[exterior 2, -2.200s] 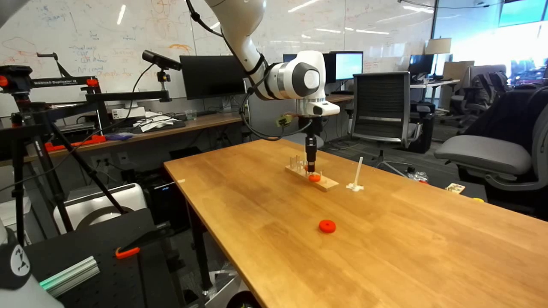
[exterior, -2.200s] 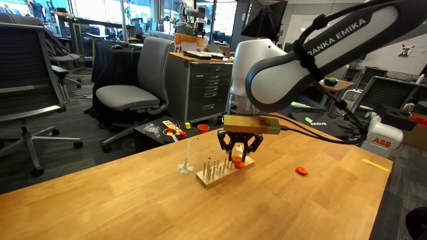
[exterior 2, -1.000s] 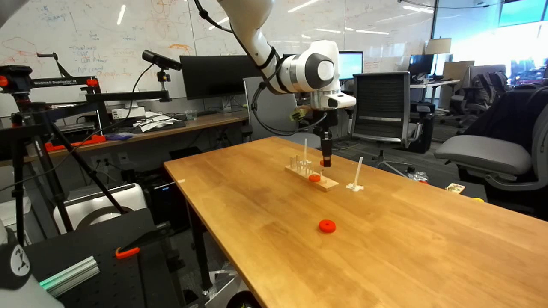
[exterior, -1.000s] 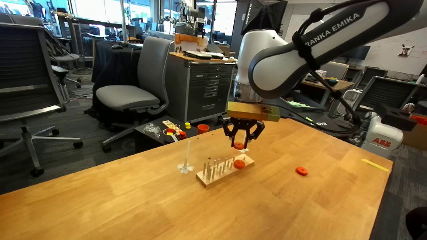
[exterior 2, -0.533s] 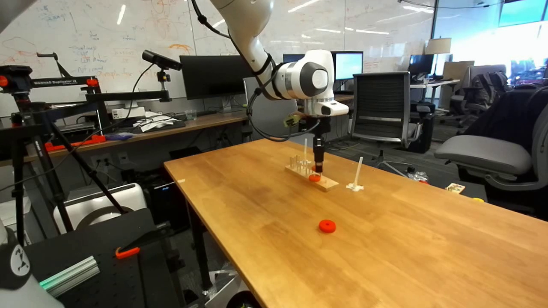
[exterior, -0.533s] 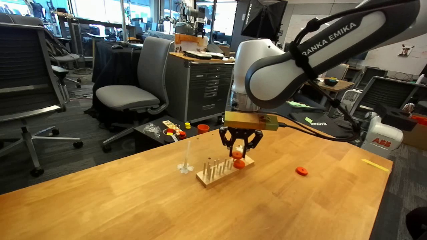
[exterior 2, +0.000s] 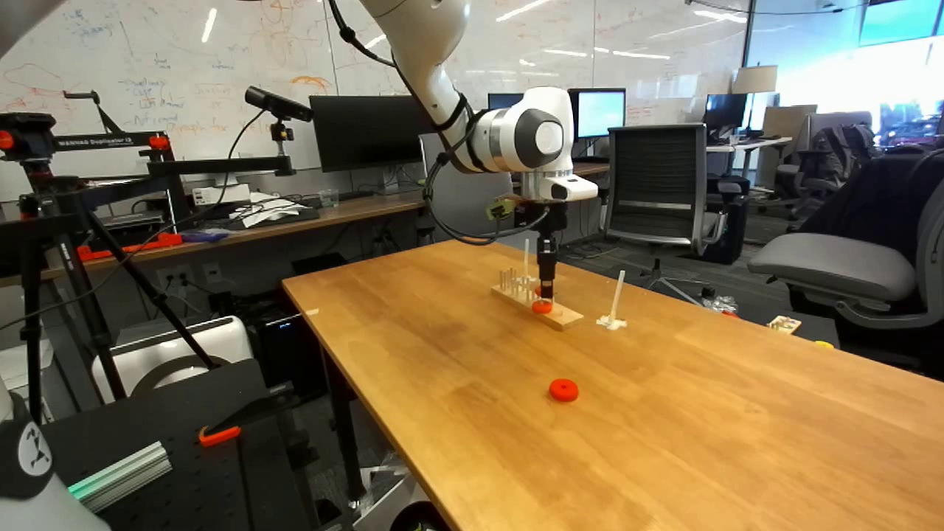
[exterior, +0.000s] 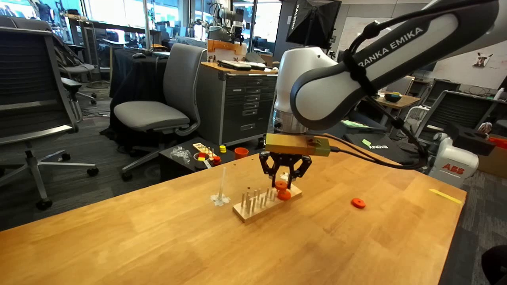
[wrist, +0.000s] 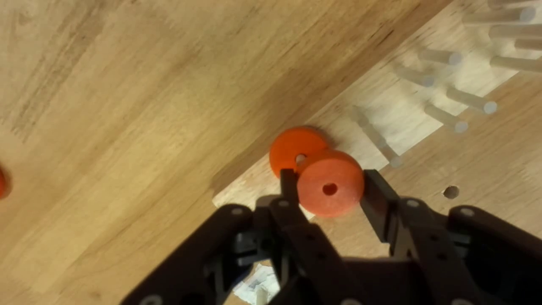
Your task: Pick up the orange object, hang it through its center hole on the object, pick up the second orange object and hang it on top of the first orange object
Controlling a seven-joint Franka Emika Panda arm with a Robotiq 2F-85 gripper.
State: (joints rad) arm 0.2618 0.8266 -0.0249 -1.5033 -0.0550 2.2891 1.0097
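My gripper (wrist: 329, 181) is shut on an orange disc (wrist: 330, 205) with a centre hole, which also shows in an exterior view (exterior: 281, 184). It holds this disc just above the pale wooden rack (exterior: 249, 216). Another orange disc (wrist: 292, 148) lies on the rack, around a peg (wrist: 300, 159) whose tip shows in its hole. That disc shows in both exterior views (exterior: 284, 196) (exterior 2: 542, 307). In the wrist view the held disc partly overlaps it, with its hole off to one side of the peg. I cannot tell whether the two discs touch.
A third orange disc (exterior: 358, 203) (exterior 2: 563, 390) lies on the table (exterior: 336, 245). Several bare pegs (wrist: 472, 100) stand on the rack close to the gripper. Thin standalone uprights (exterior 2: 616, 299) (exterior 2: 526, 258) stand taped to the table near the rack.
The gripper rose off the rack and moved away with its disc, then came back down over the disc on the rack. In the last half second it shifted only slightly.
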